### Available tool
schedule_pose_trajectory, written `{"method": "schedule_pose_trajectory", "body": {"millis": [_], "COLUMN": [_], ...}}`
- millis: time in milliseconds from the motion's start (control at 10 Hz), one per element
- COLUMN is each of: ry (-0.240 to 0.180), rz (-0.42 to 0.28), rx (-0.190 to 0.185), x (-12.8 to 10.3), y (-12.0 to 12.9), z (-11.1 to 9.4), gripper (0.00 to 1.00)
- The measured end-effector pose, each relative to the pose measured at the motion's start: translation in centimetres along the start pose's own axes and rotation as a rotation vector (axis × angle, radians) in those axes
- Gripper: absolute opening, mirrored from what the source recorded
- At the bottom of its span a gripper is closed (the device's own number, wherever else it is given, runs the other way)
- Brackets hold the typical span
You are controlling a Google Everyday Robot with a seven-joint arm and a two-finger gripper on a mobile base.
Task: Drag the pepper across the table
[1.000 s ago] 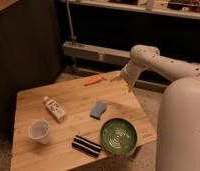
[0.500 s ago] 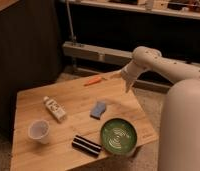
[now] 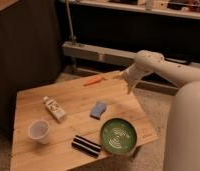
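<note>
Firstly, item one: the table (image 3: 68, 95), a light plank top with visible grain, stood seen from above and at an angle.

Item two: the pepper (image 3: 93, 80), small, slender and orange, lay flat at the far edge of the table, well right of midway along that edge and slanted to it. Nothing touched it.

Item three: the gripper (image 3: 129, 89), on a white arm (image 3: 163, 67) reaching in from the right, hung pointing downward over the table's far right side. It was to the right of the pepper and apart from it. Its fingers were spread wide and it held nothing.

Item four: a blue sponge (image 3: 98, 109) lay near the middle of the table, nearer the camera than the pepper and well apart from it.

Item five: a small white bottle (image 3: 54, 108) lay on its side left of the sponge.

Item six: a pale cup (image 3: 39, 131) stood upright near the left front corner.

Item seven: a green bowl (image 3: 118, 135) sat at the right front, close to the edge.

Item eight: a dark bar with a light stripe (image 3: 87, 145) lay just left of the bowl, at the front edge.

Item nine: a grey rail (image 3: 93, 52) ran behind the table.
</note>
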Motion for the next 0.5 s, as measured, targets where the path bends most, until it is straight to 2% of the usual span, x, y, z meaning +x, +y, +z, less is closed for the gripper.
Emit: {"method": "schedule_pose_trajectory", "body": {"millis": [200,500], "ry": [-0.026,-0.069], "rz": [0.018,0.045], "rx": [-0.006,0.009], "x": [0.3,0.7], "y": [1.6,6.7], "z": [1.1,3.7], "gripper": [0.73,0.73]}}
